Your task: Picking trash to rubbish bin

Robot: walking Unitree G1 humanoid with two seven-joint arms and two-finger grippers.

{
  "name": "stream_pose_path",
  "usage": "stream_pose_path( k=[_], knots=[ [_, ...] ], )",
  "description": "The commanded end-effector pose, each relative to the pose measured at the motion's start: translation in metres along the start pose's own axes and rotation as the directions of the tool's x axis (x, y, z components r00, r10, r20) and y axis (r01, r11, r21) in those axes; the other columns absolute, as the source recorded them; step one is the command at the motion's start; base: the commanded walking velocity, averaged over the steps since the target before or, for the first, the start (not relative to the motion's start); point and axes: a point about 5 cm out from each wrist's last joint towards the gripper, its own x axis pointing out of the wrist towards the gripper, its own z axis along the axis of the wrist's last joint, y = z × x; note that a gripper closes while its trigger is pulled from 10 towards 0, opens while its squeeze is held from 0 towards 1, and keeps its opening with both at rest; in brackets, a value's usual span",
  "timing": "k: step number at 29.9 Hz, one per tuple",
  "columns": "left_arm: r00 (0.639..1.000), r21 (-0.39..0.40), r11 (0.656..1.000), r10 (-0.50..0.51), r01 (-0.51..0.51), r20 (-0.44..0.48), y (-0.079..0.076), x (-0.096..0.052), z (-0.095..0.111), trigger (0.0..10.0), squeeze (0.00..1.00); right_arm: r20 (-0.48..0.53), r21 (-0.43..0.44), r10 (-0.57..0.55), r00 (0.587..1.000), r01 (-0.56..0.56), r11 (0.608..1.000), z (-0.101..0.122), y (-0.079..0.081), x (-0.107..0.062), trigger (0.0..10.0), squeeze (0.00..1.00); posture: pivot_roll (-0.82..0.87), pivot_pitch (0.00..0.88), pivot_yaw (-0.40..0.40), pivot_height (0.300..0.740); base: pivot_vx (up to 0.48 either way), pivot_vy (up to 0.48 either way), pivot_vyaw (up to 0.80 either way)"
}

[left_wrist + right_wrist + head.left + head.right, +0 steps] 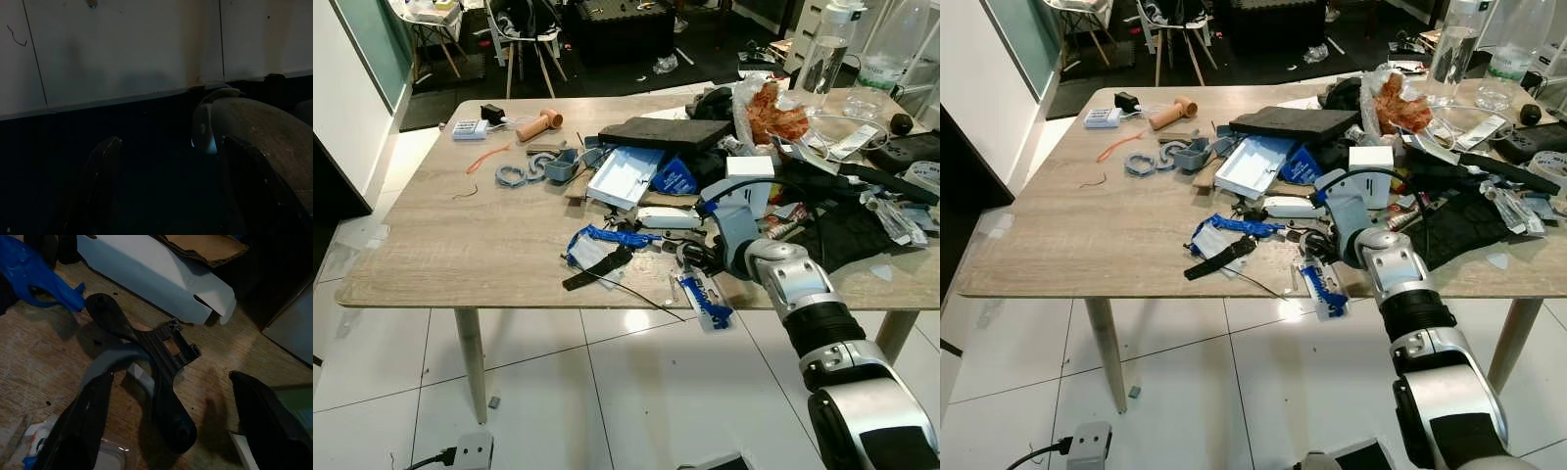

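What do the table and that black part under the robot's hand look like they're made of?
The table looks like wood or wood-look laminate: pale, matte, with visible grain. The black part between the right gripper fingers looks like moulded plastic, with a dull sheen and ribbed cut-outs; metal can't be ruled out.

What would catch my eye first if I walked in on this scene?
Probably the silver right arm reaching over the wooden table, its right gripper open just above a flat black plastic part near the front edge. Next, the clutter heaped across the table's middle and right side: a white tray, a blue torn wrapper and a crumpled orange snack bag.
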Motion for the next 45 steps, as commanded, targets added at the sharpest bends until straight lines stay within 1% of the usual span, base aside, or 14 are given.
stream_pose_path(
  k=[1,11,18,26,30,32,33,34,35,36,37,38,44,45],
  knots=[
    [1.000,0.013,1.000,-0.003,0.004,-0.027,0.001,-0.002,-0.008,10.0,0.00,-0.084,0.019,0.013,0.996,-0.011,1.000,-0.022,0.007,0.003,0.0,0.00,-0.09,0.071,0.071,0.740,0.000,0.000,0.00],
    [1.000,0.006,1.000,-0.005,0.005,-0.027,0.000,-0.002,-0.009,10.0,0.00,-0.091,0.021,-0.012,0.996,0.014,1.000,-0.024,0.004,0.003,0.0,0.00,-0.08,0.080,0.067,0.740,0.000,0.000,0.00],
    [1.000,0.002,1.000,-0.005,0.006,-0.028,0.000,-0.002,-0.010,10.0,0.00,-0.006,0.052,-0.106,0.994,0.107,0.993,-0.010,-0.009,0.001,0.0,0.00,-0.08,0.080,0.067,0.740,0.000,0.000,0.00],
    [1.000,-0.002,1.000,-0.004,0.004,-0.022,0.000,-0.002,-0.008,10.0,0.00,0.297,0.171,-0.208,0.932,0.163,0.972,0.039,-0.022,-0.011,0.0,0.00,-0.09,0.078,0.072,0.740,0.000,0.000,0.00],
    [1.000,-0.001,1.000,0.005,-0.005,-0.019,0.000,-0.001,-0.006,10.0,0.00,0.448,0.243,-0.168,0.878,0.061,0.968,0.061,-0.017,-0.017,0.0,0.00,-0.09,0.077,0.073,0.740,0.000,0.000,0.00],
    [1.000,-0.008,1.000,0.010,-0.010,-0.017,0.000,-0.001,-0.005,10.0,0.00,0.548,0.248,-0.090,0.831,-0.059,0.967,0.074,-0.006,-0.022,0.0,0.00,-0.09,0.077,0.073,0.740,0.000,0.000,0.00],
    [1.000,-0.008,1.000,0.010,-0.010,-0.017,0.000,-0.001,-0.005,10.0,0.00,0.548,0.248,-0.090,0.831,-0.059,0.967,0.074,-0.006,-0.022,0.0,0.00,-0.09,0.077,0.073,0.740,0.000,0.000,0.00],
    [1.000,-0.017,1.000,0.021,-0.022,-0.018,0.000,-0.001,-0.006,10.0,0.00,0.641,0.240,0.007,0.767,-0.209,0.948,0.086,0.009,-0.029,0.5,0.00,-0.09,0.075,0.072,0.740,0.000,0.000,0.00],
    [1.000,-0.020,1.000,0.024,-0.025,-0.019,0.000,-0.001,-0.006,10.0,0.00,0.664,0.236,0.037,0.747,-0.256,0.938,0.089,0.013,-0.031,0.5,0.00,-0.09,0.075,0.072,0.740,0.000,0.000,0.00],
    [0.999,-0.021,0.999,0.031,-0.031,-0.023,0.001,-0.001,-0.006,10.0,0.00,0.691,0.211,0.082,0.718,-0.309,0.927,0.093,0.020,-0.034,7.7,0.00,-0.09,0.075,0.074,0.740,0.000,0.000,0.00],
    [0.999,-0.021,0.999,0.031,-0.031,-0.023,0.001,-0.001,-0.006,10.0,0.00,0.691,0.211,0.082,0.718,-0.309,0.927,0.093,0.020,-0.034,7.7,0.00,-0.09,0.075,0.074,0.740,0.000,0.000,0.00],
    [0.999,-0.023,0.999,0.036,-0.036,-0.026,0.001,-0.001,-0.007,10.0,0.00,0.703,0.194,0.112,0.702,-0.341,0.920,0.095,0.025,-0.036,10.0,0.00,-0.09,0.075,0.074,0.740,0.000,0.000,0.00],
    [0.998,-0.014,0.999,0.049,-0.050,-0.045,0.002,-0.001,-0.008,10.0,0.00,0.730,0.176,0.191,0.656,-0.450,0.875,0.097,0.046,-0.036,10.0,0.00,-0.09,0.073,0.072,0.740,0.000,0.000,0.00],
    [0.997,-0.012,0.999,0.052,-0.053,-0.050,0.003,-0.001,-0.009,10.0,0.00,0.733,0.158,0.230,0.640,-0.489,0.858,0.096,0.056,-0.036,10.0,0.00,-0.09,0.073,0.072,0.740,-0.274,0.000,0.00]
  ],
)
